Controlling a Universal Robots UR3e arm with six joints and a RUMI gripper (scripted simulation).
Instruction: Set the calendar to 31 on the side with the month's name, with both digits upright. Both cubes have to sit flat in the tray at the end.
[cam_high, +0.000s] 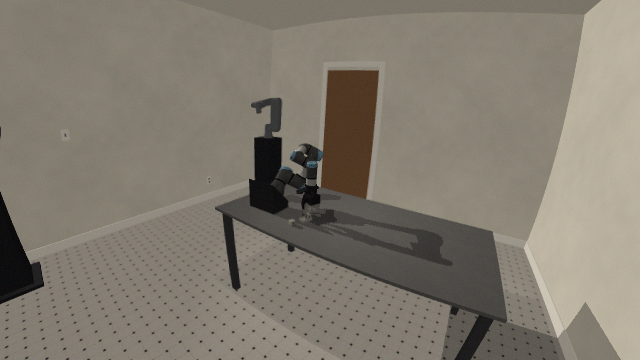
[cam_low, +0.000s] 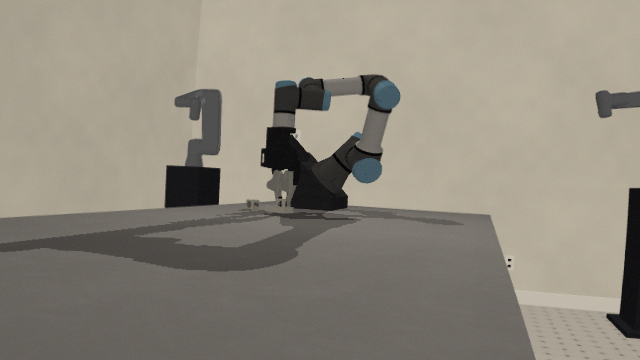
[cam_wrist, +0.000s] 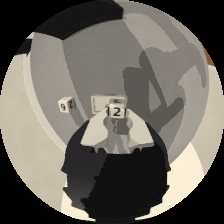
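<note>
Top view: arm (cam_high: 300, 172) is bending over the near-left end of the grey bench (cam_high: 400, 250), with its gripper (cam_high: 307, 216) pointing down close to the surface. A small pale cube, the loose cube (cam_high: 291, 221), is lying just beside it; details are too small to read here.

Exterior view: gripper (cam_low: 281, 200) is reaching almost to the bench (cam_low: 350, 280) over a low pale tray (cam_low: 280, 210), and the loose cube (cam_low: 252, 203) is resting apart from it on the bench.

Wrist view: gripper (cam_wrist: 116, 116) is clamping a held cube (cam_wrist: 115, 111), whose visible faces are showing 1 and 2. The tray (cam_wrist: 97, 104) is lying just behind the held cube; whether the cube is touching it cannot be told. The loose cube (cam_wrist: 66, 105), showing a 9, is sitting outside the tray.

Step in hand, as judged: placing or turning the held cube at the tray. The next move is likely calling for a 1 or 3 to face the month side upright, then for fetching the loose cube.
</note>
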